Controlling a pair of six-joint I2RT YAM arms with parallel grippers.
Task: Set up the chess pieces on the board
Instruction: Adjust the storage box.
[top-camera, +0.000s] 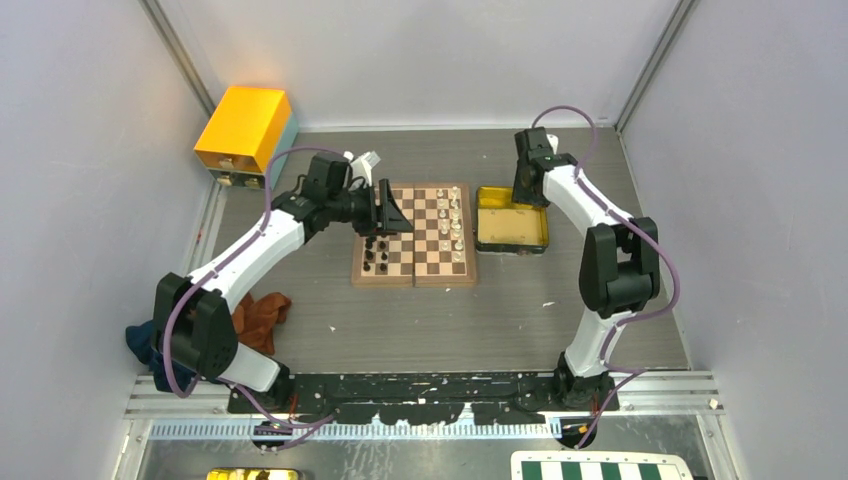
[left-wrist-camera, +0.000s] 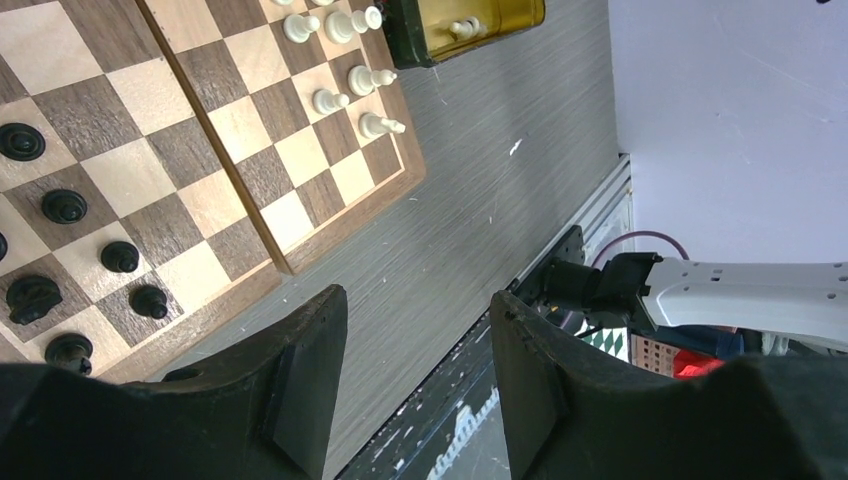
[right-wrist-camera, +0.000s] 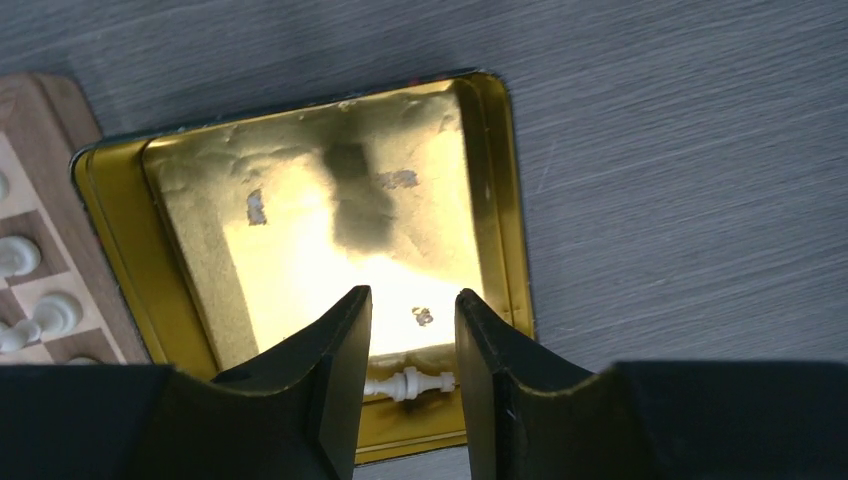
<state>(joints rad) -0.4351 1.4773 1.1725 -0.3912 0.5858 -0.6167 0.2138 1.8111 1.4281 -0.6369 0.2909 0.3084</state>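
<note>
Top view: the left claw (top-camera: 390, 212) hides squares at the left edge of the board (top-camera: 413, 279), mid-frame on the worktop (top-camera: 520, 320); its jaws stand parted and empty. Black chess pieces (top-camera: 375, 256) stand left, white chess pieces (top-camera: 456, 215) right. Further right, the right claw (right-wrist-camera: 412, 300) stands parted over the gold tray (right-wrist-camera: 110, 190), straddling a lying white piece (right-wrist-camera: 410, 382); contact is unclear
</note>
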